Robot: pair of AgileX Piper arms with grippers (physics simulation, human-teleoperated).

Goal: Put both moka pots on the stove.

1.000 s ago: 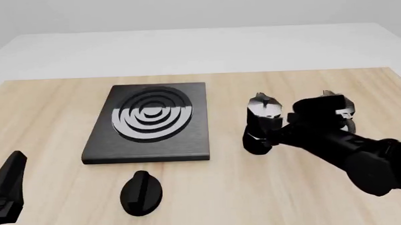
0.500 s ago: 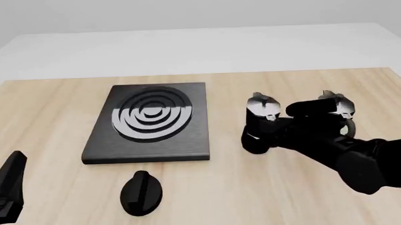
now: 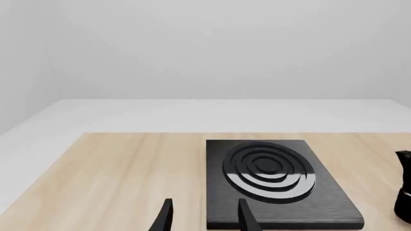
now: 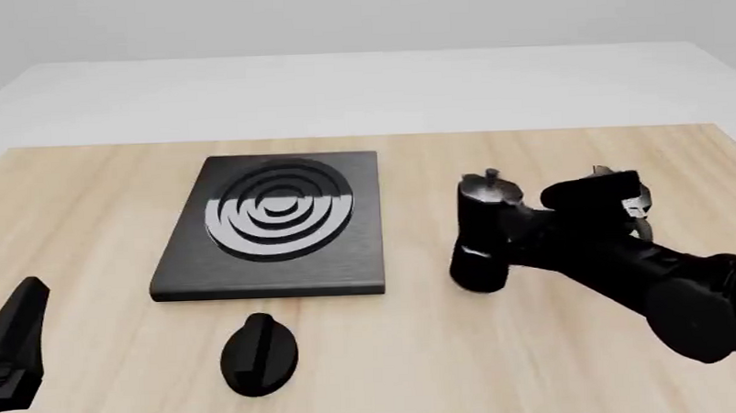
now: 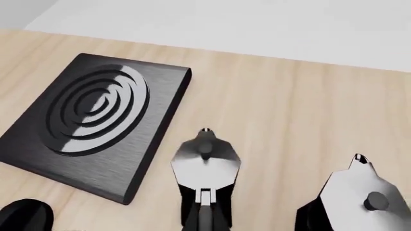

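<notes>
The right pincer [image 4: 506, 227] reaches in from the right side of the table [image 4: 86, 207] and sits at the handle of the nearer moka pot [image 4: 482, 232]. In the front view the arm hides its fingers, and in the right wrist view they do not show, so I cannot tell if it is closed on the handle or only beside it. This pot stands on the table, right of the stove [image 4: 274, 223], with bare wood between them. In the right wrist view its silvery lid and knob are seen from above, and nothing lies on the wood between it and the stove.

The second moka pot [image 4: 621, 196] stands further to the right, mostly hidden behind the right arm in the front view; only its silvery top shows there. The right wrist view shows it beside the first one, apart from it.

The left pincer [image 3: 204, 219] is low at the near left of the table, well apart from both pots. Its two fingers [image 3: 165, 216] stand apart with nothing between them, so it is open. Ahead of it lies the stove.

One black oval knob [image 4: 259, 353] lies flat on the table just in front of the stove's near edge, between the two arms.

By count: two moka pots, one stove, one oval knob. Both pots are on the table, and the burner rings carry nothing
</notes>
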